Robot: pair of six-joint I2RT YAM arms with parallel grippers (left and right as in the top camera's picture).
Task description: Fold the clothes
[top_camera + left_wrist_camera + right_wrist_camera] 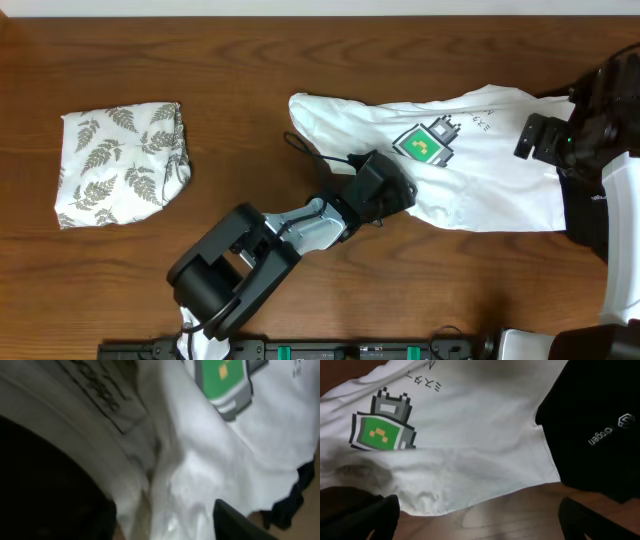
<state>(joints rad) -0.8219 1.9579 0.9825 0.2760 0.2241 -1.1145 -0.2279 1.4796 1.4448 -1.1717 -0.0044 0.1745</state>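
Observation:
The white T-shirt lies spread on the wooden table, right of the middle, with its green-and-yellow pixel computer graphic facing up. My left gripper rests on the shirt's lower left edge. In the left wrist view its fingers are apart with bunched white shirt cloth between them. My right gripper hovers over the shirt's right end. In the right wrist view it is open high above the shirt and holds nothing.
A folded white fern-print cloth sits at the far left. A black garment with a small white logo lies against the shirt's right edge, partly under the right arm. A dark cable runs over the shirt's left end.

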